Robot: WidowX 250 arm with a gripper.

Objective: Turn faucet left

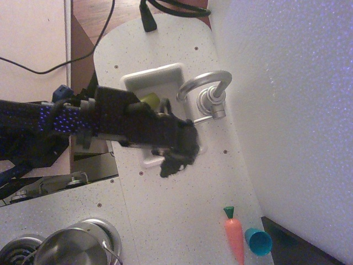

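Note:
The faucet [207, 88] is shiny silver with an arched gooseneck spout curving over the small white sink [160, 74]. Its round base [212, 102] stands at the sink's right side and its thin lever [203, 118] points toward the sink. My gripper [175, 160] is on the end of a dark arm that covers most of the sink. It hangs above the sink's near end, below and left of the faucet, apart from it. Its fingers are blurred, so I cannot tell if they are open. A green cup [148, 100] lies in the sink, partly hidden by the arm.
An orange toy carrot [234, 234] and a turquoise cup [257, 241] lie at the counter's lower right, beside the white wall [287, 110]. A steel pot [71, 248] stands on a burner at the lower left. Black cables [160, 8] hang at the top.

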